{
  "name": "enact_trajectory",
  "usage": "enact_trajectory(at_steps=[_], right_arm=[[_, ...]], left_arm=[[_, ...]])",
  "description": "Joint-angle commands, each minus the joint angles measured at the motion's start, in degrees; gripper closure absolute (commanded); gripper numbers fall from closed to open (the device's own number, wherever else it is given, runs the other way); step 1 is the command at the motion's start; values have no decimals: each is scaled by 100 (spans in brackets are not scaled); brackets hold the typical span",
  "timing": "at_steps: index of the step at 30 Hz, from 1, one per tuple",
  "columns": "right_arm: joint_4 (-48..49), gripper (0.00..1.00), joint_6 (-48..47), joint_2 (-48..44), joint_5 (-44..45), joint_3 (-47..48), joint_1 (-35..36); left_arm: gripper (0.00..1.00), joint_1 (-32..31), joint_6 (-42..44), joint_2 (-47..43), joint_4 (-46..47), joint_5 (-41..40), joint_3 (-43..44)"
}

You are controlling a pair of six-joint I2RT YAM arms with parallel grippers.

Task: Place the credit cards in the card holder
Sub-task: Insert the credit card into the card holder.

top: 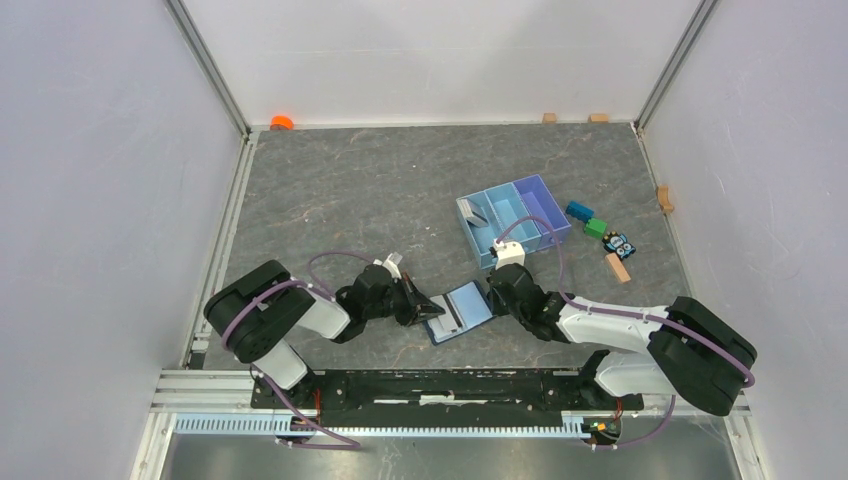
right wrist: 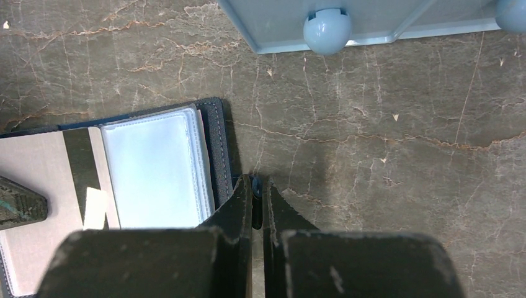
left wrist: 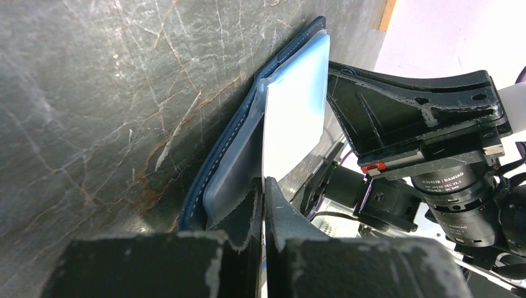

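The navy card holder (top: pixel 464 308) lies open on the table between both grippers, its light blue pockets (right wrist: pixel 155 167) facing up. My left gripper (top: pixel 428 308) is shut on a pale credit card (right wrist: pixel 37 180) with a dark stripe. The card lies over the holder's left half, and the left wrist view shows it nearly edge-on (left wrist: pixel 294 105) against the holder's pocket (left wrist: pixel 229 143). My right gripper (top: pixel 492 297) is shut on the holder's right navy edge (right wrist: pixel 218 143). Another grey card (top: pixel 476 212) leans in the left compartment of the tray (top: pixel 549 214).
The light-blue and purple tray stands just beyond the right gripper; its base also shows in the right wrist view (right wrist: pixel 279 25). Toy blocks lie right of it: blue (top: pixel 578 210), green (top: pixel 596 228), black patterned (top: pixel 621 243), wooden (top: pixel 618 267). An orange object (top: pixel 282 122) sits at the back left corner.
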Motion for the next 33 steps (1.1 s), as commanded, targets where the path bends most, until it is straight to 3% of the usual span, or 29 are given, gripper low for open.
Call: enact_trajectory(at_steps=[1, 33], right_arm=[[-490, 100, 72, 114, 26, -180, 54], [-790, 100, 108, 149, 180, -81, 91]], left_arm=[[98, 15, -38, 119, 267, -11, -32], [98, 9, -290, 750, 946, 193, -196]])
